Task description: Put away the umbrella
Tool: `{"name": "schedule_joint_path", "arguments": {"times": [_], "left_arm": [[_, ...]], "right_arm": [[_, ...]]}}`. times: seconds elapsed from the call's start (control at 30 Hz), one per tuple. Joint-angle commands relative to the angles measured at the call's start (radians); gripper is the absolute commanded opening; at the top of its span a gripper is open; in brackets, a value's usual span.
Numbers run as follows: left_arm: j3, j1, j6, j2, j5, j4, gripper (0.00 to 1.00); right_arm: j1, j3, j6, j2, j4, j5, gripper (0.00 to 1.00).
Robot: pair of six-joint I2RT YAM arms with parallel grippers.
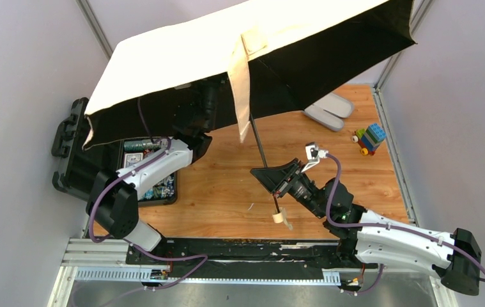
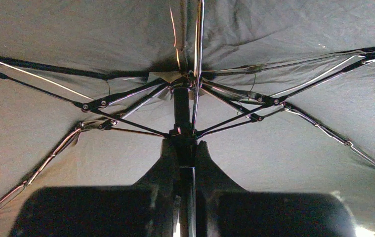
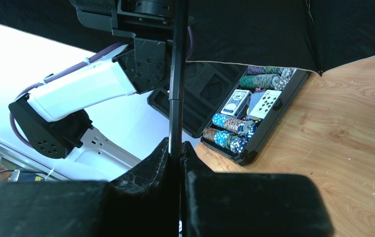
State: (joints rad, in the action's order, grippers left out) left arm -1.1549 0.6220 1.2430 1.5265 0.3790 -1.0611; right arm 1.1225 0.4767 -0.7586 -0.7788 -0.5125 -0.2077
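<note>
The umbrella (image 1: 227, 45) stands fully open above the chip case (image 3: 274, 122), so collapsing and stowing it are, I judge, still to do. The left hand (image 2: 185, 148), up near the hub, and the right hand (image 3: 175, 148), lower down, each clamp the shaft (image 1: 260, 150).

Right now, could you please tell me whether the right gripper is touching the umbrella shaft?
Touching. The right wrist view shows the right gripper shut on the umbrella shaft, both sides pressed against it with no gap.
</note>
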Motion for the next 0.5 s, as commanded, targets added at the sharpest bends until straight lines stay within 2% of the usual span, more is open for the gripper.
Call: {"name": "schedule_joint_path", "arguments": {"times": [0.0, 0.17, 0.27, 0.4, 0.47], "left_arm": [[-0.040, -0.010, -0.027, -0.050, -0.005, 0.056, 0.00], [-0.024, -0.013, -0.038, -0.073, -0.021, 0.100, 0.00], [0.003, -0.015, -0.046, -0.089, -0.020, 0.064, 0.00], [0.012, -0.035, -0.008, -0.091, -0.080, 0.008, 0.00], [0.016, -0.035, 0.011, -0.091, -0.117, -0.021, 0.00]], "right_arm": [[0.006, 0.016, 0.025, 0.033, -0.089, 0.014, 0.00], [0.007, 0.086, 0.137, 0.015, 0.002, 0.028, 0.00], [0.007, 0.125, 0.263, 0.003, 0.070, 0.057, 0.00], [0.007, 0.127, 0.337, 0.013, 0.093, 0.115, 0.00], [0.007, 0.138, 0.353, 0.012, 0.112, 0.120, 0.05]]}}
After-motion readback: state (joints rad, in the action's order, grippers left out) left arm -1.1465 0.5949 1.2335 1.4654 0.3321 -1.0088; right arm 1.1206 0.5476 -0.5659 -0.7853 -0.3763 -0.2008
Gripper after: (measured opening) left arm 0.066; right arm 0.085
